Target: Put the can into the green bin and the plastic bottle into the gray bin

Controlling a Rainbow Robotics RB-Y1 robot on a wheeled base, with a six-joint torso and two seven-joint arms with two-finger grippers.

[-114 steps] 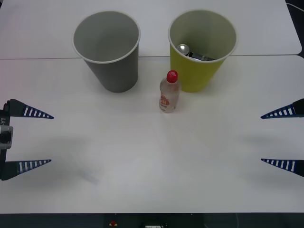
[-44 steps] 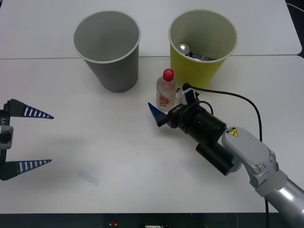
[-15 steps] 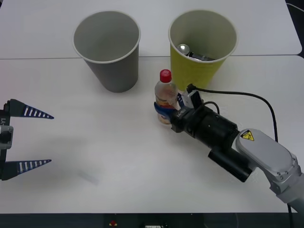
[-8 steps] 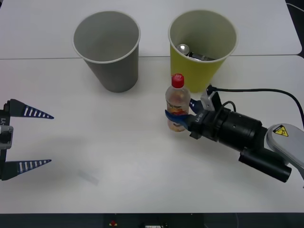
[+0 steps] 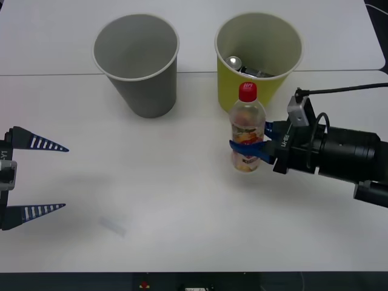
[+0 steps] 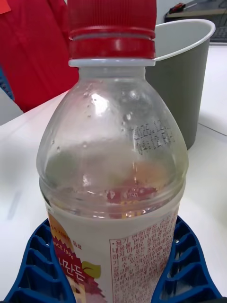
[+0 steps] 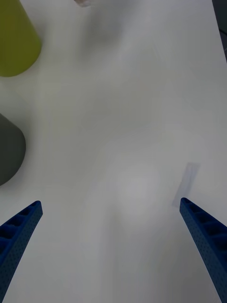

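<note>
My right gripper (image 5: 250,150) is shut on the plastic bottle (image 5: 247,130), a clear bottle with a red cap and orange label, held upright just in front of the green bin (image 5: 257,60). In the right wrist view the bottle (image 6: 113,180) sits between the blue fingers (image 6: 182,265), with the gray bin (image 6: 187,75) behind it. The can (image 5: 235,62) lies inside the green bin, silver top showing. The gray bin (image 5: 138,63) stands to the left of the green one. My left gripper (image 5: 36,176) is open at the table's left edge.
The white table (image 5: 151,200) has free room in front of both bins. A seam (image 5: 48,74) between two tabletops runs behind the bins. In the left wrist view the green bin (image 7: 14,42) and gray bin (image 7: 9,151) show at one side. Red fabric (image 6: 33,47) lies beyond the table.
My right gripper closed on the bottle and has carried it up and to the right, from beside the gray bin's right to in front of the green bin. The left arm has not moved.
</note>
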